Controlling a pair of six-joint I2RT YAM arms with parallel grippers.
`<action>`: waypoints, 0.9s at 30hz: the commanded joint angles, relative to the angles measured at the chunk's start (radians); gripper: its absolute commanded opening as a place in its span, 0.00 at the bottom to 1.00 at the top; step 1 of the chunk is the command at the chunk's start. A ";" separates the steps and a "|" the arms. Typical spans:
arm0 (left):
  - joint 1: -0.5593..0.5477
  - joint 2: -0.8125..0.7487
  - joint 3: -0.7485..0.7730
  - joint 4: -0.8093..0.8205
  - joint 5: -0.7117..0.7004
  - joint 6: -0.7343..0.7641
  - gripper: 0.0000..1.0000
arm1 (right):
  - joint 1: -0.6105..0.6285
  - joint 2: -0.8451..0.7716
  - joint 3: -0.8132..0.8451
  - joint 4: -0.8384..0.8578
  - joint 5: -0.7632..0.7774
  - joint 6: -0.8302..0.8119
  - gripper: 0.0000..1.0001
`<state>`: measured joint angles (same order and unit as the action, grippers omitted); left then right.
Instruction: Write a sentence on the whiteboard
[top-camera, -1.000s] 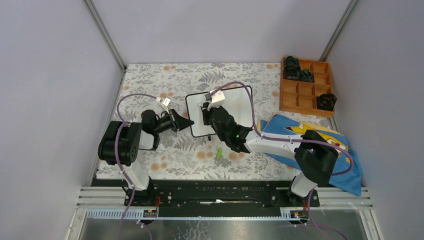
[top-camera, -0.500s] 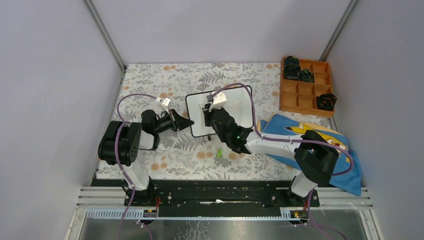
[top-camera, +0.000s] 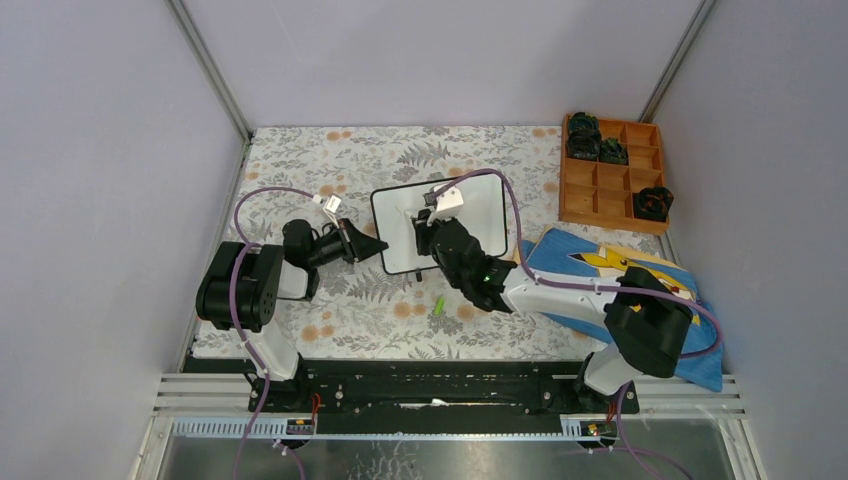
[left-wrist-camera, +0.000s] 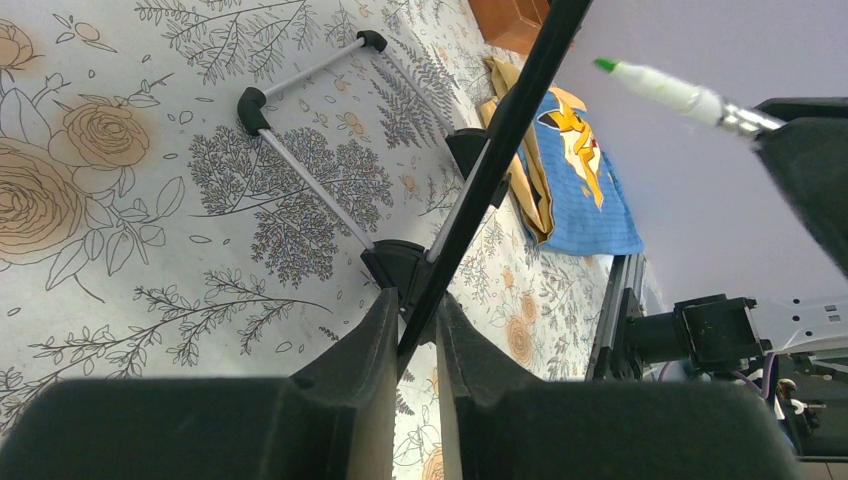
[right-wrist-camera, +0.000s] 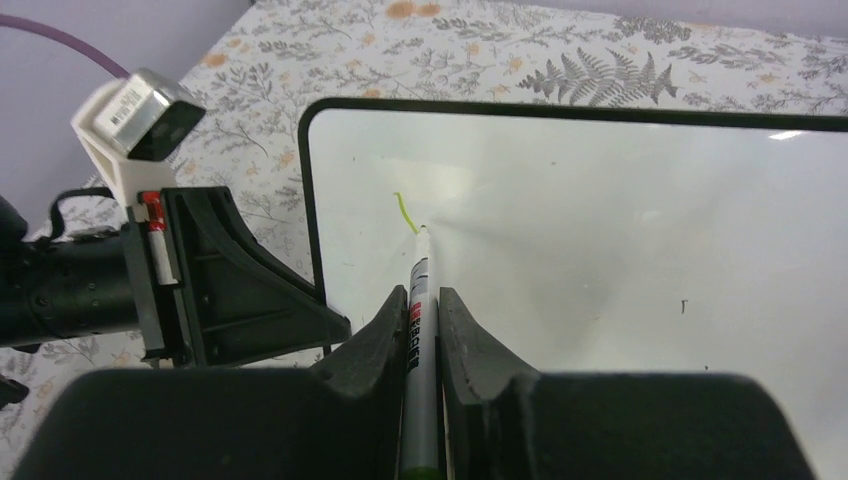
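The whiteboard (top-camera: 480, 208) stands tilted on the floral table, mid-view. My left gripper (top-camera: 378, 247) is shut on its left frame edge; in the left wrist view the black frame (left-wrist-camera: 508, 125) runs down between my fingers (left-wrist-camera: 417, 320). My right gripper (top-camera: 430, 222) is shut on a grey marker (right-wrist-camera: 420, 290) whose tip is just off the board (right-wrist-camera: 620, 220) near its upper left. The only writing there is one short light-green stroke (right-wrist-camera: 403, 212); no words of the sentence show. The marker's green tip (left-wrist-camera: 650, 85) shows in the left wrist view.
A green marker cap (top-camera: 438, 306) lies on the table in front of the board. A wooden compartment tray (top-camera: 610, 175) with black objects stands at the back right. A blue printed cloth (top-camera: 650, 290) lies at the right under my right arm.
My right gripper with the marker has shifted a little to the right and slightly toward the front. The left gripper and the board have not moved.
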<state>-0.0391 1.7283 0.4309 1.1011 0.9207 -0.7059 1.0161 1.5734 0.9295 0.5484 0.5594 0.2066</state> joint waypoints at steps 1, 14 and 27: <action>-0.011 -0.012 0.014 -0.044 -0.011 0.021 0.06 | -0.009 -0.076 0.012 0.063 0.031 -0.001 0.00; -0.015 -0.010 0.015 -0.053 -0.012 0.028 0.05 | -0.069 -0.028 0.051 0.036 0.003 0.030 0.00; -0.016 -0.009 0.016 -0.055 -0.014 0.029 0.04 | -0.068 -0.011 0.034 0.033 -0.048 0.055 0.00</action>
<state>-0.0463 1.7248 0.4316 1.0859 0.9199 -0.6991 0.9508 1.5551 0.9340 0.5556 0.5293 0.2413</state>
